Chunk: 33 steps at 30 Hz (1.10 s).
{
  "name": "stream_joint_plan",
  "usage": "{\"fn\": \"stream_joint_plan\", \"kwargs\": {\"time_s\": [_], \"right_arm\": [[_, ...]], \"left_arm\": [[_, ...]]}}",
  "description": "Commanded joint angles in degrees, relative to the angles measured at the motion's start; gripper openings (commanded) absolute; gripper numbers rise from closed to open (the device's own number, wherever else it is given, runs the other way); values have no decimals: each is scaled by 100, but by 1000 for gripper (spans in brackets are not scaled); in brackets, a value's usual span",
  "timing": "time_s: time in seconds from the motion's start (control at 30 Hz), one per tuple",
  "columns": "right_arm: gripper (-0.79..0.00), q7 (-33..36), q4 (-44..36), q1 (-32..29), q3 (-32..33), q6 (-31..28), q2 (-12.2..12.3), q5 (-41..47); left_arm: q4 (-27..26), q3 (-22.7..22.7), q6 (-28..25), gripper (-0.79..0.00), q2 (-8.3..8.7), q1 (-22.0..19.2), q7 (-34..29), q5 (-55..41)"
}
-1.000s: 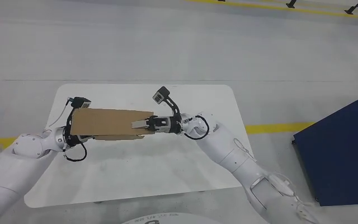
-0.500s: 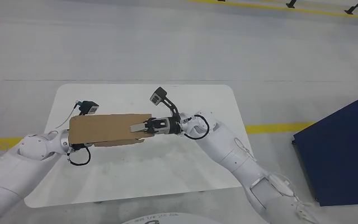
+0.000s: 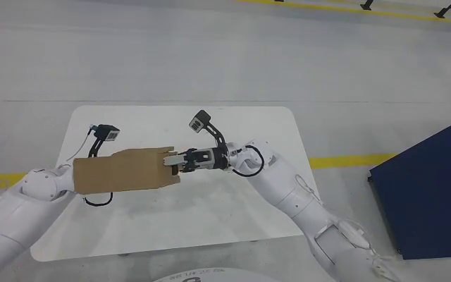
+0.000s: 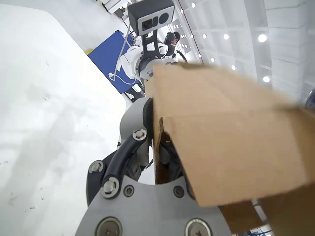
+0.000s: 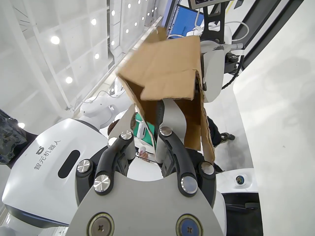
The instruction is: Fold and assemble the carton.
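Where the right gripper (image 5: 150, 117) meets the carton (image 5: 167, 69), you find its jaws drawn narrow. One finger (image 5: 172, 114) is inside the open end and the other outside, with a single cardboard wall loose between them. Just beyond the fingers the carton stands partly squared into a tube, and a flap (image 5: 194, 128) juts from its mouth. At the opposite end you see the left gripper (image 4: 154, 131) set likewise: jaws narrow, a dark pad (image 4: 147, 112) pressed against one face of the carton's end wall, the second finger largely hidden behind the cardboard. From above, the carton lies lengthwise between the two arms, over the left half of the white table (image 3: 211, 218), the right gripper at its inner end near the table's middle. You cannot tell from these views whether its underside touches the tabletop. Farther off, a blue panel (image 3: 423, 190) stands on the grey floor (image 3: 211, 56) to the right of the table, and a yellow line (image 3: 345, 161) runs across the floor from the table's right side to that panel.
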Motion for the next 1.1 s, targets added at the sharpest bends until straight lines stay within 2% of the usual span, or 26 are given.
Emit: {"fn": "stream_joint_plan", "kwargs": {"time_s": [0.0,0.07,0.3,0.4,0.6,0.73,0.97,1.03,1.07], "right_arm": [[-422,2,4,1,7,0,-7,-1],[-372,-14,9,-1,30,-30,-14,8],[-400,16,-11,-107,232,-177,1,105],[-409,5,-38,-175,338,-271,10,161],[-440,36,-160,-339,543,-488,24,382],[-428,549,-344,-425,453,-222,29,518],[-394,691,-348,-232,-91,274,-84,188],[-336,625,-224,-114,-288,353,-147,107],[-259,555,-155,-48,-369,362,-183,96]], "left_arm": [[9,27,0,-785,3,-21,1,-41],[21,47,-8,-785,6,-38,8,-90],[195,100,115,-785,0,-53,-114,-601],[556,125,438,-785,-53,-98,-437,-1150],[1283,255,1058,-785,-283,-298,-807,-1834],[1601,309,1299,-785,-443,-436,-690,-1967],[1839,428,1403,-785,-695,-650,-218,-1586],[1833,444,1351,-785,-751,-688,-90,-1416],[1848,448,1294,-785,-770,-712,-26,-1260]]}}
